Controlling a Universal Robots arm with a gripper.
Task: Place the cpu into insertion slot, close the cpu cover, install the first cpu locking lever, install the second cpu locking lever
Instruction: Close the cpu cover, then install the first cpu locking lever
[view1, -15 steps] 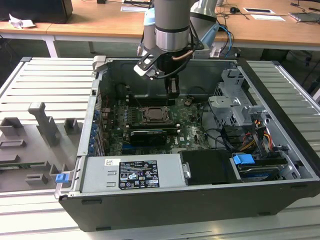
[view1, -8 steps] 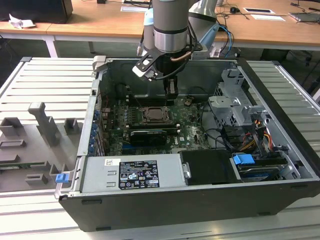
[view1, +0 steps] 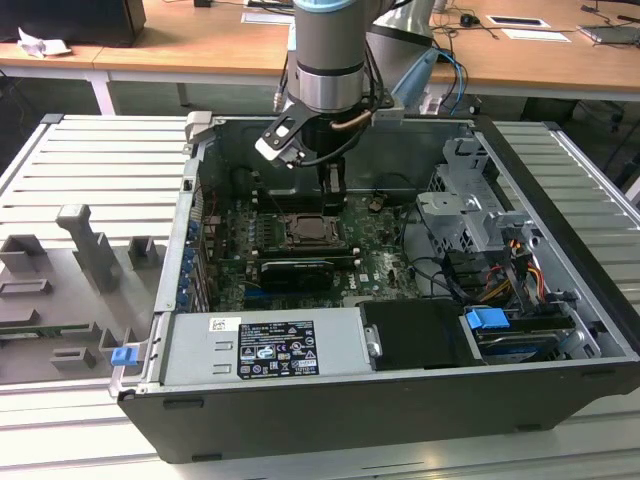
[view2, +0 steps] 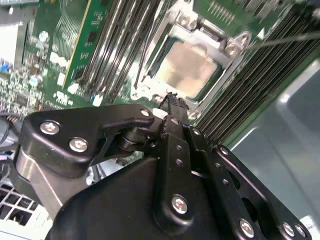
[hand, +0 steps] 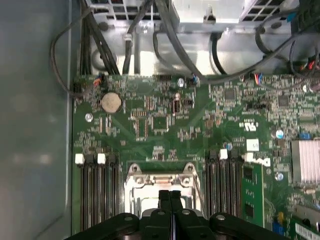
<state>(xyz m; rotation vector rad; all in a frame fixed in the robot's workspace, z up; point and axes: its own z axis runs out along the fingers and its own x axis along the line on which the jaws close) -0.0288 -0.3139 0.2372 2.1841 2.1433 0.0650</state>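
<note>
The cpu (view2: 192, 67) lies flat in the insertion slot (hand: 134, 187), its pale metal top showing through the opening of the cpu cover (view2: 222, 41). The cover's silvery frame is down around the chip. A thin lever rod (view2: 285, 39) runs out from one corner of the socket, and another thin rod (view2: 144, 50) lies along its side. My gripper (view2: 172, 99) hangs just above the socket's edge, its black fingers (hand: 165, 200) pressed together with nothing between them. In the exterior view the gripper (view1: 332, 190) points down at the far rim of the socket (view1: 310, 232) inside the open computer case.
Long black memory slots (hand: 97, 195) flank the socket on both sides. A power supply (view1: 260, 345) fills the case's near side, and a drive cage (view1: 470, 200) with cables stands at the exterior view's right. Grey fixtures (view1: 90, 250) sit outside the case at the left.
</note>
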